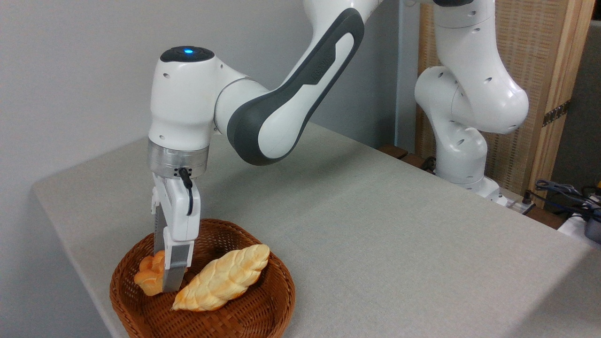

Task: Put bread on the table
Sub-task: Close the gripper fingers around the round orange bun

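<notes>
The bread (149, 278), a small orange-brown knotted bun, lies at the left inside the brown wicker basket (263, 310). My gripper (168, 270) reaches straight down into the basket and straddles the bun. One grey finger (176, 272) stands in front of the bun and the other is partly hidden behind it. The view runs along the line of the fingers, so the gap between them and any contact with the bun do not show. The table (375, 225) has a light grey, cloth-like surface, and the basket sits at its near left corner.
A longer pale golden braided loaf (224, 278) lies in the basket just right of my gripper. The arm's white base (462, 159) stands at the table's far right edge, with cables (563, 190) beyond it. A wooden screen (540, 70) stands behind the base.
</notes>
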`<move>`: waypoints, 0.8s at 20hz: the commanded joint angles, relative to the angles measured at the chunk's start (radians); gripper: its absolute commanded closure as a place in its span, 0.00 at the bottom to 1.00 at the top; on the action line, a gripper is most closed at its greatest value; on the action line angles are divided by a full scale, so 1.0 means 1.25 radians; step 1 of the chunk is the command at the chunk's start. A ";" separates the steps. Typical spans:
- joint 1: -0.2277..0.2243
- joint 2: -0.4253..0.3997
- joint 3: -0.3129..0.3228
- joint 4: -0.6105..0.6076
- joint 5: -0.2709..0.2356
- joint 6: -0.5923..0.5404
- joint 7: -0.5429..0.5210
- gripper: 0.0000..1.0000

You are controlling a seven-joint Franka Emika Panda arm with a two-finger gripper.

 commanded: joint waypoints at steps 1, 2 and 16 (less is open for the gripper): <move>0.003 0.001 -0.002 -0.007 0.006 0.018 0.009 0.61; 0.003 0.001 -0.002 -0.006 0.007 0.018 0.009 0.61; 0.005 -0.008 -0.003 -0.006 0.006 0.012 0.005 0.66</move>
